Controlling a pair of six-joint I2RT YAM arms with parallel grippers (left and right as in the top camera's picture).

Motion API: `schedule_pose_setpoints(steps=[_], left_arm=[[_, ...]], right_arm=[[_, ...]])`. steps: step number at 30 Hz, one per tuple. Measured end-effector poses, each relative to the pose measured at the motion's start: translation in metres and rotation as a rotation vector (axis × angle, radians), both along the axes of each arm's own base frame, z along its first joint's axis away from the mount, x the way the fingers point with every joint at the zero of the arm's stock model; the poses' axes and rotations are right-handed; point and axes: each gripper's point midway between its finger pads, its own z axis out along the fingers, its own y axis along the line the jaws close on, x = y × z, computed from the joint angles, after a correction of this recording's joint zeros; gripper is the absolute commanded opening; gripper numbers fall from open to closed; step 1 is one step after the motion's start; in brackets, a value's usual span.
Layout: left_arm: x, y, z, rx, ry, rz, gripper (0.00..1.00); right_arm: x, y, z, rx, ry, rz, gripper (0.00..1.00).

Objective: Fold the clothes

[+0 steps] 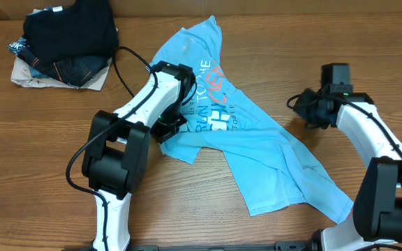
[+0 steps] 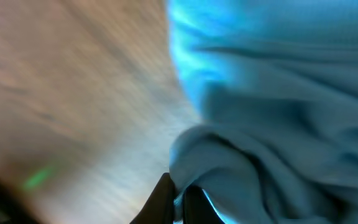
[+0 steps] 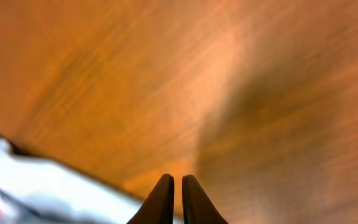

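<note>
The light sky-blue T-shirt (image 1: 257, 150) lies crumpled across the middle of the wooden table, red and white lettering facing up. My left gripper (image 1: 167, 124) is at the shirt's left edge, shut on a fold of the blue cloth (image 2: 229, 162), which bunches over the fingertips (image 2: 178, 198). My right gripper (image 1: 304, 106) hangs over bare wood just right of the shirt, shut and empty (image 3: 177, 186). A pale blurred strip of the shirt (image 3: 48, 186) shows at the lower left of the right wrist view.
A pile of black and dark folded garments (image 1: 68, 42) sits at the back left on a pale cloth. A black cable (image 1: 128, 70) runs from the left arm across the table. Bare wood (image 1: 40, 139) lies left of the shirt.
</note>
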Motion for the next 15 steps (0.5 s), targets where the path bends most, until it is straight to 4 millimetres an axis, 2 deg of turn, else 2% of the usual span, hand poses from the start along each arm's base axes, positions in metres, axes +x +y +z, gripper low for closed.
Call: schedule_pose_setpoints(steps=[3, 5, 9, 12, 13, 14, 15], left_arm=[[0.011, -0.009, -0.004, -0.046, -0.043, 0.007, 0.06], [0.014, -0.013, -0.006, -0.066, -0.057, 0.011, 0.06], [0.019, -0.017, -0.007, -0.082, -0.075, 0.012, 0.06], [0.021, -0.018, -0.008, -0.085, -0.085, 0.012, 0.06], [0.021, -0.018, -0.008, -0.086, -0.086, 0.012, 0.06], [0.022, -0.018, -0.008, -0.087, -0.088, 0.012, 0.06], [0.022, -0.018, -0.008, -0.087, -0.088, 0.012, 0.06]], right_arm=[[0.013, -0.009, 0.007, -0.008, -0.057, -0.02, 0.09], [0.013, -0.015, 0.01, -0.008, -0.053, -0.035, 0.16], [-0.003, -0.019, 0.016, 0.002, 0.044, -0.043, 0.27], [-0.014, -0.014, 0.03, 0.026, 0.11, -0.021, 0.31], [-0.017, -0.011, 0.037, 0.04, 0.128, -0.014, 0.37], [-0.018, -0.007, 0.046, 0.06, 0.138, -0.003, 0.53], [-0.024, 0.002, 0.06, 0.105, 0.159, 0.026, 0.63]])
